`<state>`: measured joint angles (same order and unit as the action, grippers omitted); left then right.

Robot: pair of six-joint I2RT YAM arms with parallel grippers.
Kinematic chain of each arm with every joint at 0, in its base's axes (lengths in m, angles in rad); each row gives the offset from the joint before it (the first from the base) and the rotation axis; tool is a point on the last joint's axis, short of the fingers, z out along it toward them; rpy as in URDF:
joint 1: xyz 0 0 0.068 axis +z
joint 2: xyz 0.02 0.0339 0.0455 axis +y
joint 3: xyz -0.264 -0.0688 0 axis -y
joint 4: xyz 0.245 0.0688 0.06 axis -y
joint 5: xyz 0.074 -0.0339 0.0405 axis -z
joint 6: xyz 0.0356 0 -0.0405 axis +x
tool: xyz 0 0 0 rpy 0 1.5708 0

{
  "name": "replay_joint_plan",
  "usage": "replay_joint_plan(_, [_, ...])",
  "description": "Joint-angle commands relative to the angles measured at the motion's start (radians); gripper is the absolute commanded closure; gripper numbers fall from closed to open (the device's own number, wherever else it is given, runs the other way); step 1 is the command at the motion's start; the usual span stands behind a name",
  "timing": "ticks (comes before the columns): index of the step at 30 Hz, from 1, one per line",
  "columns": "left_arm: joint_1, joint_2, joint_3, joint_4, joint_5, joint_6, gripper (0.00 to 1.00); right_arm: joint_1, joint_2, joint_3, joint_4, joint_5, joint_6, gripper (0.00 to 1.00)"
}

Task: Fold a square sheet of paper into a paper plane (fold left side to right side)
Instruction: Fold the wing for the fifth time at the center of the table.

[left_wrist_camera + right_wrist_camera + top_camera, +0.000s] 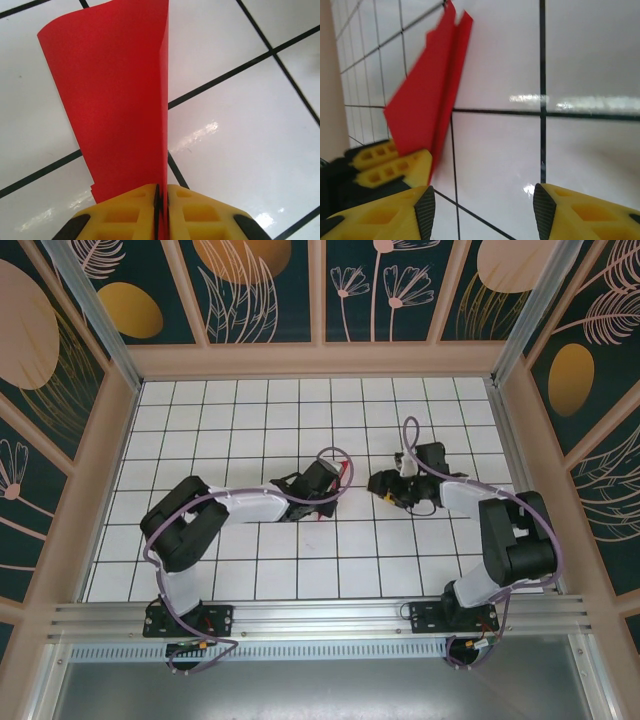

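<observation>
The square sheet of paper stands folded as a slim, pointed red paper plane [427, 95] with creases, held on edge above the white tiles. My left gripper [161, 192] is shut on its rear end, and the red paper [115, 95] rises straight out from between the yellow fingers. In the top view the left gripper [333, 482] sits at mid-table with a sliver of red paper plane [346, 471] at its tip. My right gripper [384, 486] faces it from the right. Its jaws [482, 205] are open with nothing between them. The left gripper's fingers [395, 162] show at that view's left.
The white gridded table [300, 570] is fenced by a beige frame [320, 360] at the back and sides. An aluminium rail [320, 615] carrying both arm bases runs along the near edge.
</observation>
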<state>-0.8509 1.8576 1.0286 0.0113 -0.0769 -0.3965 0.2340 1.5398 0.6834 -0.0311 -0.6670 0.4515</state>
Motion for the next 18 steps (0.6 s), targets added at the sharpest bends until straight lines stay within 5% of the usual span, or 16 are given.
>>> replay_joint_plan(1, [0.037, -0.022, -0.024, 0.089, 0.149, -0.040, 0.87, 0.033, -0.017, -0.019, 0.115, 0.017, 0.043, 0.40])
replay_joint_plan(18, [0.174, 0.056, -0.101, 0.348, 0.439, -0.186, 0.89, 0.153, 0.206, 0.151, 0.256, 0.100, 0.204, 0.39])
